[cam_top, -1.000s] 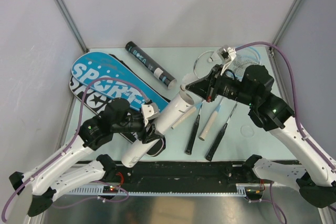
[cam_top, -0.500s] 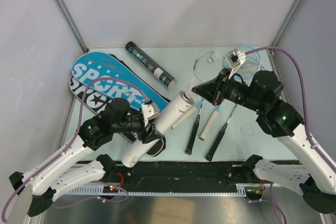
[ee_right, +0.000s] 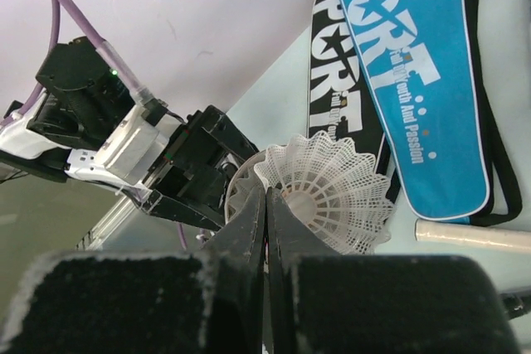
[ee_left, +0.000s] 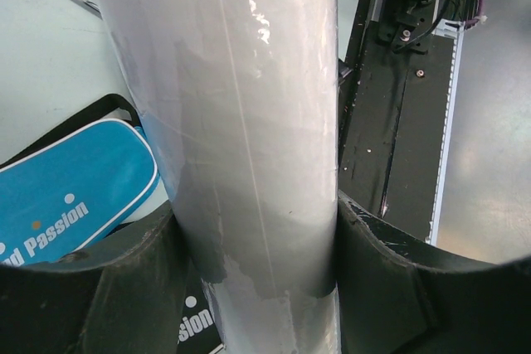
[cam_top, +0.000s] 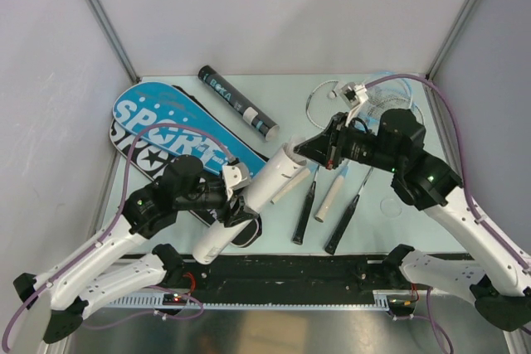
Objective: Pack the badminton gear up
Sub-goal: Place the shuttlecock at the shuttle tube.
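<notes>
My left gripper clamps the white tube, which is tilted over the edge of the blue bag. My right gripper pinches a shuttlecock right at the tube's mouth.

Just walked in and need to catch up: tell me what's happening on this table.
The left gripper holds a white tube tilted up off the table. The right gripper, shut on a plastic shuttlecock, has it at the tube's open end, apparently to load it. The rackets, a black tube and the blue bag lie on the table, unpacked.
</notes>
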You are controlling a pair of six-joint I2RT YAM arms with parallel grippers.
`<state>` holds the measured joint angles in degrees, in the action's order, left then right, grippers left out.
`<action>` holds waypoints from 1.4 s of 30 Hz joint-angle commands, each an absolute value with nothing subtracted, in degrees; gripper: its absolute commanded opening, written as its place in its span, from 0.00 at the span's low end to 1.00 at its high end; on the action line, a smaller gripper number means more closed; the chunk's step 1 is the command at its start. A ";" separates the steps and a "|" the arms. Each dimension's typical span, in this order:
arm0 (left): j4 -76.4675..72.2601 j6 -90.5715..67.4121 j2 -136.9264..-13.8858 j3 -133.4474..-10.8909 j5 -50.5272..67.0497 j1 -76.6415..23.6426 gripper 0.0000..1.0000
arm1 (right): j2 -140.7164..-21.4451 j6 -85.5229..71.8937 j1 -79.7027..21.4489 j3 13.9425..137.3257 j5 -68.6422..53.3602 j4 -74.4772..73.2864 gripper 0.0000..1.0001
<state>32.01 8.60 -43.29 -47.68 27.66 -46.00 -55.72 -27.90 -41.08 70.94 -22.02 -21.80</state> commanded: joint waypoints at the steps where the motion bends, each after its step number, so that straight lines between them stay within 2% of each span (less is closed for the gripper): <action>1: 28.24 9.12 -42.02 -48.07 29.22 -46.21 0.48 | -58.04 -29.81 -41.46 70.38 -25.70 -18.72 0.00; 12: 28.01 9.13 -42.27 -48.03 29.06 -46.16 0.48 | -62.14 -32.14 -43.98 68.18 -32.19 -14.70 0.00; 20: 28.04 9.22 -42.45 -48.08 29.02 -46.22 0.48 | -62.88 -30.19 -43.78 68.16 -35.65 -17.94 0.09; 22: 28.04 9.18 -42.60 -48.12 29.05 -46.16 0.48 | -62.63 -29.98 -43.33 68.13 -36.42 -18.02 0.13; 26: 28.03 9.03 -42.70 -48.16 28.92 -46.23 0.48 | -60.90 -30.83 -41.34 68.14 -37.20 -17.20 0.27; 32: 27.95 9.03 -42.38 -48.02 29.95 -46.23 0.48 | -57.11 -31.77 -36.32 68.20 -40.09 -17.75 0.59; 35: 27.96 9.19 -42.49 -48.09 30.20 -46.15 0.48 | -55.37 -30.88 -33.53 68.17 -40.79 -19.54 0.64; 42: 28.03 8.70 -44.05 -48.08 30.44 -46.18 0.48 | -52.49 -31.46 -25.54 68.15 -44.86 -15.32 0.70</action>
<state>31.62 9.28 -43.57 -47.55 29.19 -46.26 -53.89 -31.29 -29.36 67.92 -40.95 -19.27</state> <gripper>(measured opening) 0.639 0.683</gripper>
